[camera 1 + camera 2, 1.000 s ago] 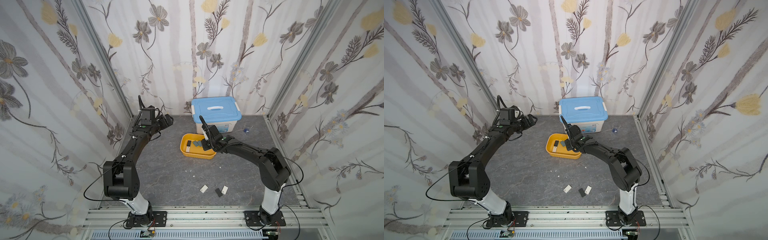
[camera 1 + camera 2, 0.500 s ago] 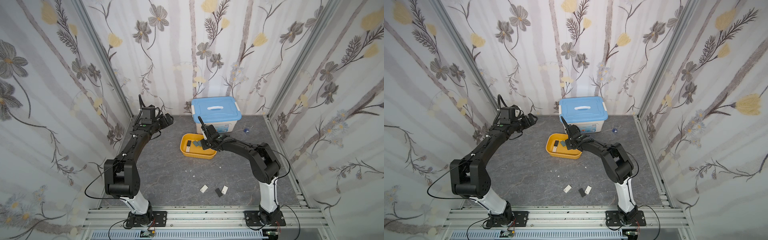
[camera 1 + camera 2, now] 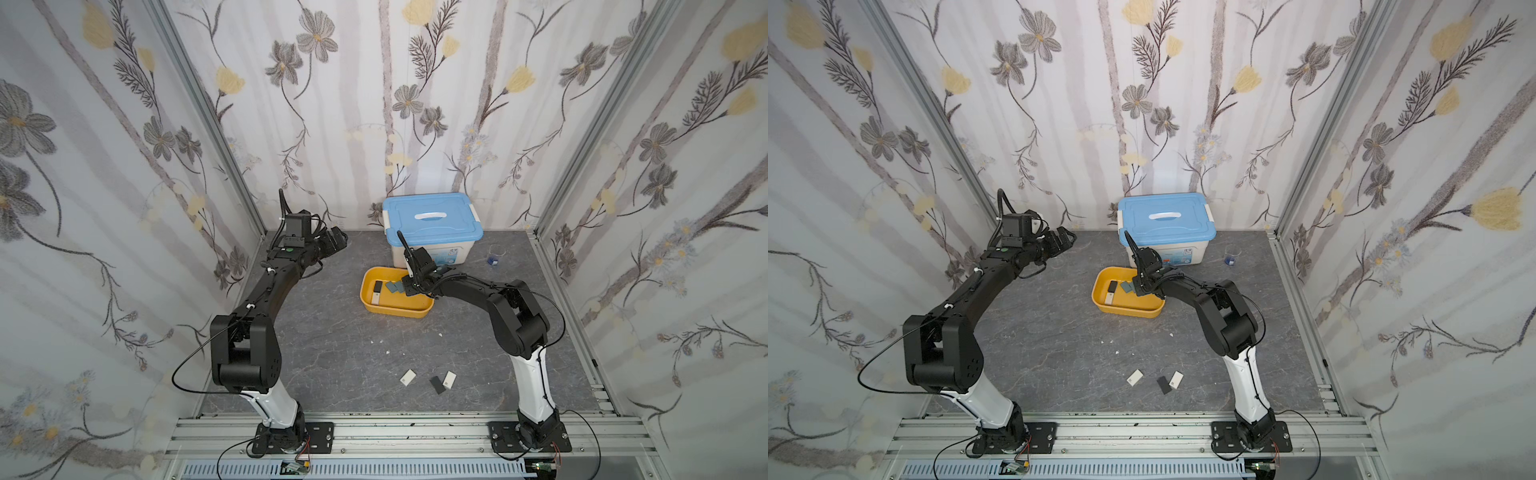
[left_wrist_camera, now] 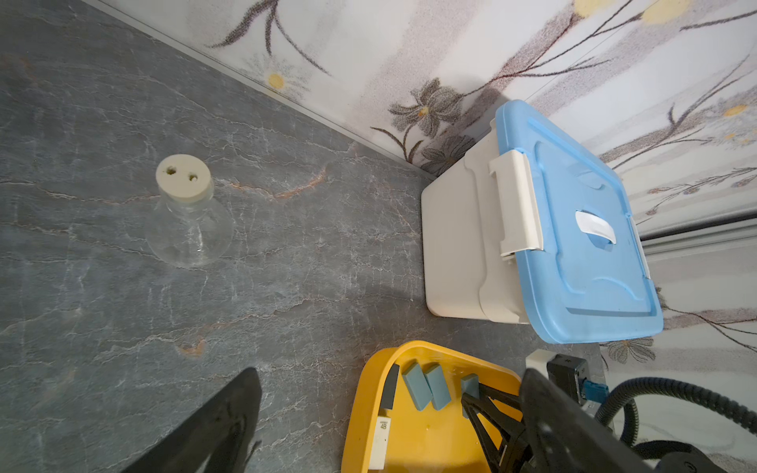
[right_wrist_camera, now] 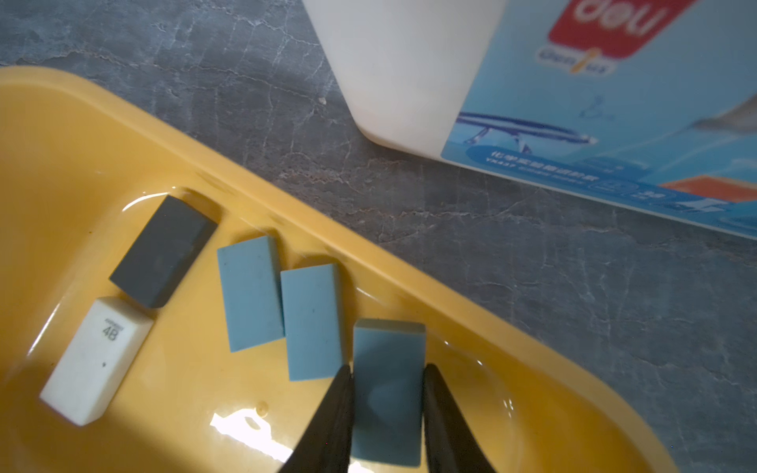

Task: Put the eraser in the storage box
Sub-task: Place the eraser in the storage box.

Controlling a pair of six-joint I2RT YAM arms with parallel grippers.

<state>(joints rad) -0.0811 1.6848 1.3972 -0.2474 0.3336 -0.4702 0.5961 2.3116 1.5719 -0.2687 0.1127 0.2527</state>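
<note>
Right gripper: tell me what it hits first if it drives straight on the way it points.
Shut on a blue eraser, the right gripper aims into the yellow tub. Probably the eraser meets the tub's floor or far wall first; depth is unclear.

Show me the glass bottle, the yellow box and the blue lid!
glass bottle [image 4: 188,237]: left wrist view, its clear body.
yellow box [image 5: 368,266]: right wrist view, its rim.
blue lid [image 3: 432,230]: a top view, beside its handle.

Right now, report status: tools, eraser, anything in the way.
Left tool open, off to the side. Right tool shut on blue eraser, inside storage box. Neighbour eraser close beside, nothing blocking.
</note>
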